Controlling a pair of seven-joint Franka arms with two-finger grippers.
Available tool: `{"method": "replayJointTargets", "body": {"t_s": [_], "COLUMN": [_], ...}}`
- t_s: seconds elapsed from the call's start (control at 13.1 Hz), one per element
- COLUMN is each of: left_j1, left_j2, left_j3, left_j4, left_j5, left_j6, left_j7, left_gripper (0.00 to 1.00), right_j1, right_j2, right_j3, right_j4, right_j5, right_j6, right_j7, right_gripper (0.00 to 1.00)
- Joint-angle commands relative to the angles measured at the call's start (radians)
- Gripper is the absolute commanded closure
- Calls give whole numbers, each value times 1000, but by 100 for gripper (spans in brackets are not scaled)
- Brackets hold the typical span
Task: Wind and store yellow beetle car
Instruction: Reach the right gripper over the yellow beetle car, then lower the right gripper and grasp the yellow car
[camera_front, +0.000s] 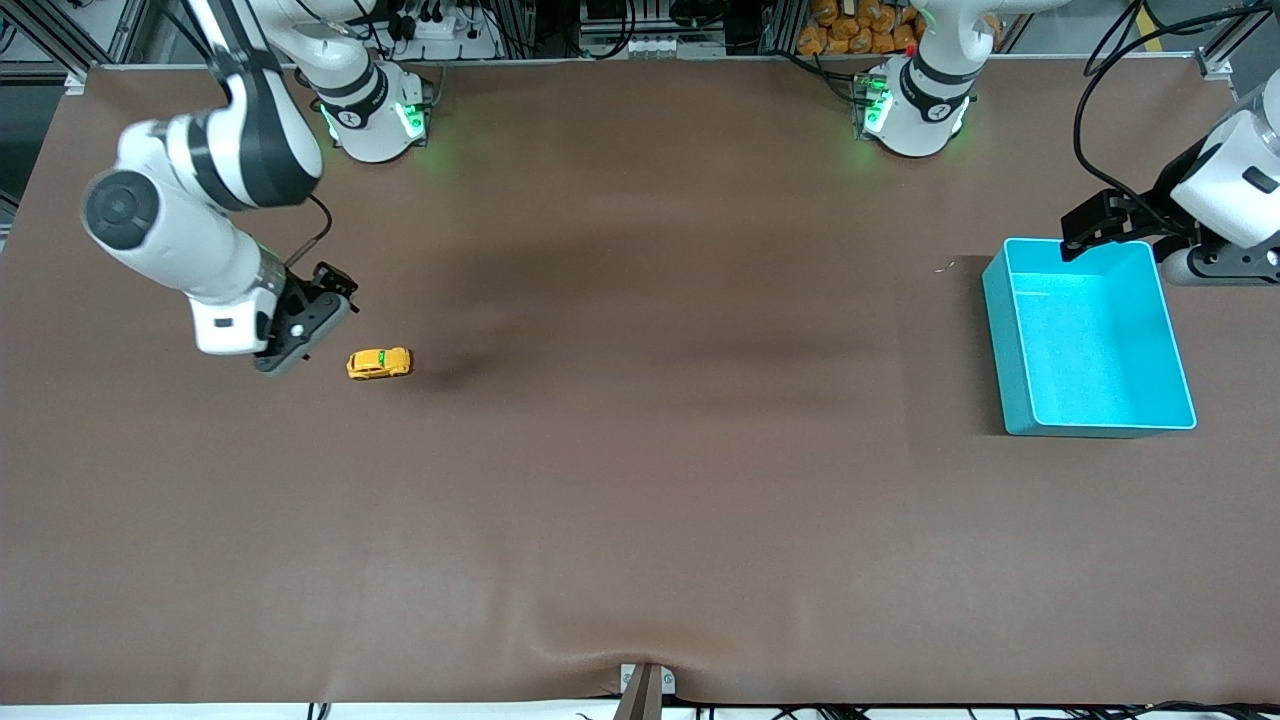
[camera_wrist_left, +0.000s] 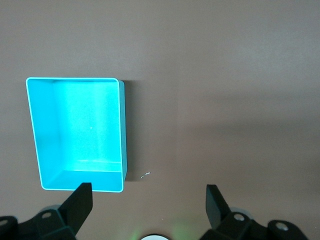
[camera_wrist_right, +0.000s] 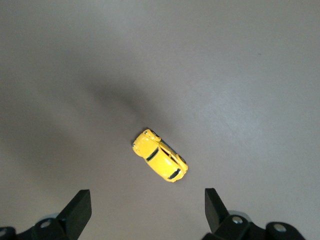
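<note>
The right gripper (camera_front: 300, 335) hung in the air over the brown counter (camera_front: 640, 480) toward the right arm's end, its fingers (camera_wrist_right: 75, 207) spread wide apart with nothing between them. The yellow beetle car (camera_front: 379, 363) sat on its wheels on the counter just beside that gripper, on the side toward the middle of the counter. In the right wrist view the car (camera_wrist_right: 160, 162) lay ahead of the two fingertips, roughly centred on the gap between them but clear of both, and turned at a slant to the line joining them. It touched neither finger. Its dark windows showed along the side and roof, and a soft shadow fell on the counter next to it.

The middle of the counter carried only broad faint shadows.

Toward the left arm's end stood a teal bin (camera_front: 1005, 330), open at the top, with nothing inside it. The left gripper (camera_front: 1110, 220) hovered by the bin's edge that lies nearest the robots' bases. Its fingers (camera_wrist_left: 80, 202) were also held wide apart and were empty. In the left wrist view the bin (camera_wrist_left: 122, 130) lay ahead of one fingertip, off to one side of the gap, while the other fingertip had only bare counter ahead of it.
</note>
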Motion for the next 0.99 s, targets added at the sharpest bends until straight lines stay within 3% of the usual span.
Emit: {"method": "replayJointTargets", "body": {"t_s": [0.0, 0.23, 0.31, 0.38, 0.69, 0.92], "left_j1": [3, 2, 2, 2, 3, 3], "left_j2": [-9, -9, -9, -9, -13, -13], "left_j3": [-1, -2, -1, -2, -2, -2], "left_j4": [-2, 0, -1, -3, -18, -18], "left_j5": [21, 21, 21, 21, 21, 21], "left_j6": [-6, -6, -6, -6, -6, -6], "left_j7": [19, 10, 10, 10, 19, 9], "left_gripper": [0, 0, 0, 0, 0, 0], "right_j1": [-21, -19, -18, -18, -22, -22], "right_j2": [29, 102, 109, 110, 153, 199], "right_j3": [4, 4, 4, 4, 4, 2], "right_j4": [-78, -132, -155, -177, -201, -212], "right_j5": [-17, -68, -108, -144, -246, -261], "right_j6": [141, 357, 390, 407, 471, 537], "right_j7": [-210, -439, -444, -444, -444, -444], "right_gripper": [0, 0, 8, 9, 5, 5]}}
